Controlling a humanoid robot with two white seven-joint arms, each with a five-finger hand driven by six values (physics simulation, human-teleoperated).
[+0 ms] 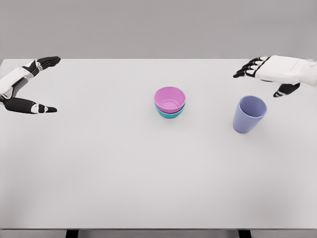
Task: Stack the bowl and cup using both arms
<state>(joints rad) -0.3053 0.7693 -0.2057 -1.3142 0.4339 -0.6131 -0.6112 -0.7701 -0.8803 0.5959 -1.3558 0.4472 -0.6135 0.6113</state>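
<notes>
A wide, pale grey bench (99, 173) filled nearly the whole head view, its far edge running straight across the upper part of the picture against a plain grey backdrop and its near edge showing along the bottom, where two dark supports stood below it. A round pink plastic bowl (170, 98) sat nested inside a round teal plastic bowl (171, 113) near the middle of the bench, only the teal rim and lower wall showing beneath the pink one. To their right, well apart from the pair, a tall lavender plastic cup (249, 114) stood upright with its mouth open to the camera. Bare surface stretched around all three, with the broadest stretch lying toward the near edge and at the left. The white and black right hand (267, 73) hovered near the far right edge, just above and behind the cup and not touching it, its dark fingers (246, 70) spread toward the centre and the thumb pointing down near the cup's rim, holding nothing. The left hand (25, 87) reached in at the far left edge, well apart from the bowls, its fingers and thumb held wide apart around nothing.
</notes>
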